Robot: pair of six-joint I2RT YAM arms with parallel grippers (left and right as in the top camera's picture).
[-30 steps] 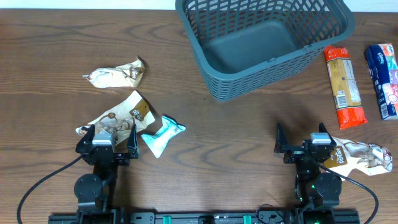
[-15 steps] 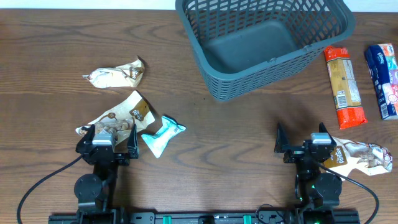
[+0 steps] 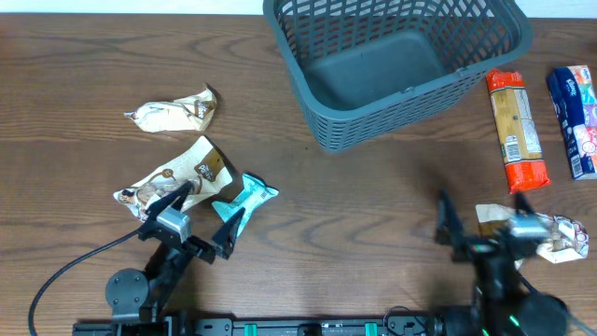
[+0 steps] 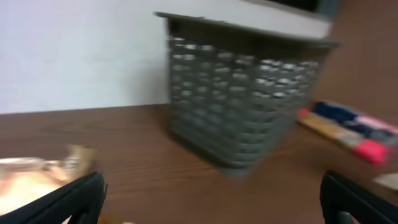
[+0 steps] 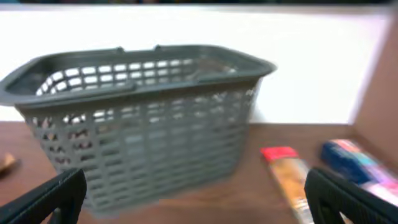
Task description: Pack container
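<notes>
Both arms just rising off rest | left claw (image 3: 206, 216) and right claw (image 3: 482, 217) gaping, grasping nothing | container (image 3: 392, 117) standing far centre on tabletop (image 3: 373, 205), seemingly holding nothing yet | packing only beginning.

No print on the packets is legible.

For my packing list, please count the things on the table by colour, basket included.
Cream-brown packets: 3
Teal packet: 1
Orange packet: 1
Blue packet: 1
Grey-blue basket: 1
Total: 7
</notes>
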